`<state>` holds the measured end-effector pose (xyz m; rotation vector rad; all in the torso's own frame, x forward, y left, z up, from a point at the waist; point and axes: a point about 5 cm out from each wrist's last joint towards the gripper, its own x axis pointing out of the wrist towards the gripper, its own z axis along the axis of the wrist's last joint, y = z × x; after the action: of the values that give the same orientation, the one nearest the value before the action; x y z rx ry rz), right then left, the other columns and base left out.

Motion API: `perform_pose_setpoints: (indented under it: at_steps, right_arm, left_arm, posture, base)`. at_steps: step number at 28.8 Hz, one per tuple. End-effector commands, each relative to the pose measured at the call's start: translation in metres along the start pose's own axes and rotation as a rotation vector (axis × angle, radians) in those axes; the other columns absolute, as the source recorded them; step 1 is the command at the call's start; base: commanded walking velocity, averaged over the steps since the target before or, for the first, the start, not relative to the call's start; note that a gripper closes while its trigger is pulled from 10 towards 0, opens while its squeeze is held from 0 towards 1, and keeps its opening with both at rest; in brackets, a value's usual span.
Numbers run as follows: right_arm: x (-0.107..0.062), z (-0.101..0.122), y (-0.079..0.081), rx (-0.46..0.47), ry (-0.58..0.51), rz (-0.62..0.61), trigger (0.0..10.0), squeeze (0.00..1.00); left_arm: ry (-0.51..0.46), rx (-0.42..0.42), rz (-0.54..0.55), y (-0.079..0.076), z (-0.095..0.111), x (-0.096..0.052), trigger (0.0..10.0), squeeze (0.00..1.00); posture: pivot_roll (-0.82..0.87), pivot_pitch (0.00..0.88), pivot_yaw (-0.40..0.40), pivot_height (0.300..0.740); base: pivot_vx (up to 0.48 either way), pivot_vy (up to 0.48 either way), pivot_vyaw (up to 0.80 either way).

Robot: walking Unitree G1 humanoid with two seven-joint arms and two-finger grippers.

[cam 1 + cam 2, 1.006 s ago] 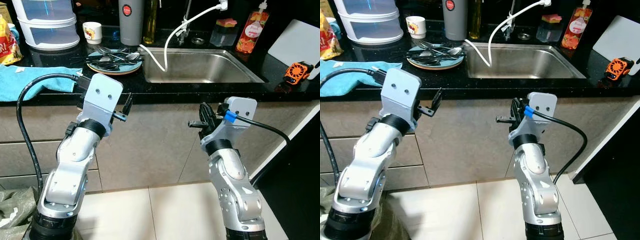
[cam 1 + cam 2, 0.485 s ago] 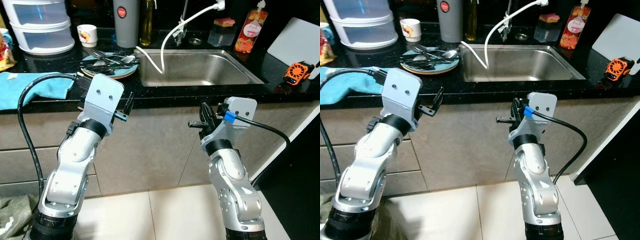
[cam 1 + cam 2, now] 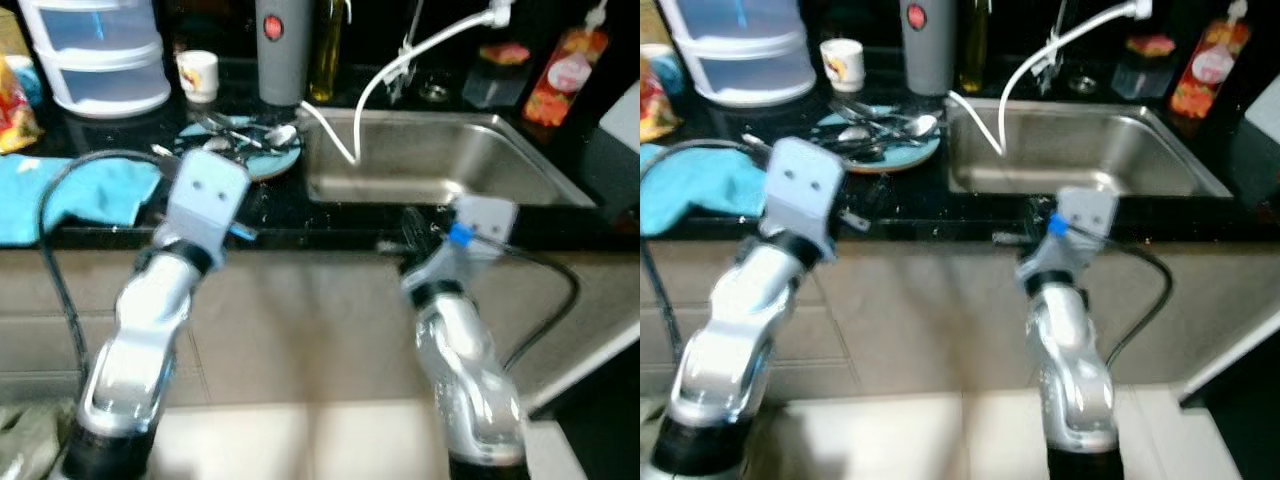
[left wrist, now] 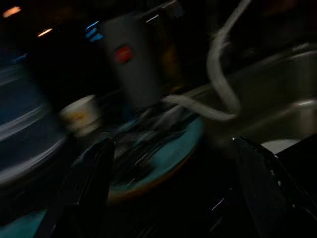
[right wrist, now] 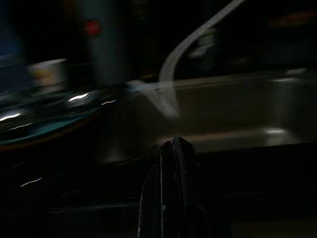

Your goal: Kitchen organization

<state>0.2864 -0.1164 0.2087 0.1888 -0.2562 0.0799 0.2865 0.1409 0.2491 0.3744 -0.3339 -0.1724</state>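
Both head views are showing motion blur, so fine detail on the black countertop (image 3: 300,215) is hard to resolve. The wrist views are dark and smeared. Lettering on the red orange bottle (image 3: 565,75) beside the sink (image 3: 450,165) is not legible, and the print on the small white cup (image 3: 199,75) is reading only as a coloured patch. The grey tumbler (image 3: 281,50) is carrying a round red badge whose text cannot be read. The yellow packet (image 3: 12,95) and the stacked white drawers (image 3: 100,55) are running off the frame edge.

The teal plate (image 3: 885,150) loaded with dark and silver cutlery (image 3: 880,125) is lying on the countertop between the blue cloth (image 3: 70,195) and the sink. The left gripper (image 4: 173,193) is hovering at the counter edge just in front of this plate, with its two fingers (image 4: 86,183) standing wide apart and the plate appearing between them in the left wrist view, farther off and not touched. A white hose (image 3: 400,75) is arching from the tap area down into the sink.

The right gripper (image 5: 171,148) is hanging at the counter edge in front of the sink, well apart from the plate. Its fingers are pressing together with no visible gap and nothing between them.
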Motion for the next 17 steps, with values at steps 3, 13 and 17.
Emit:
perform_pose_setpoints:
  at_steps: [3, 13, 17]
  right_arm:
    - [-0.0025, -0.0015, -0.0095, -0.009, 0.005, -0.036, 10.0, 0.0]
    - [-0.0023, -0.0021, -0.0088, -0.007, 0.008, -0.033, 10.0, 0.0]
    - [-0.0024, -0.0023, -0.0083, -0.006, 0.008, -0.031, 10.0, 0.0]
  left_arm:
    - [-0.005, -0.008, -0.033, -0.0084, 0.0006, 0.0007, 10.0, 0.0]
    - [-0.007, -0.008, -0.031, -0.0087, 0.0004, 0.0006, 10.0, 0.0]
    - [-0.009, -0.007, -0.03, -0.0087, 0.0007, 0.0006, 10.0, 0.0]
  posture:
    - [0.24, 0.0, -0.046, 0.74]
    - [0.25, 0.0, -0.048, 0.74]
    - [0.25, 0.0, -0.047, 0.74]
  base:
    - [0.412, 0.0, 0.0]
    - [0.41, 0.0, 0.0]
    - [0.409, 0.0, 0.0]
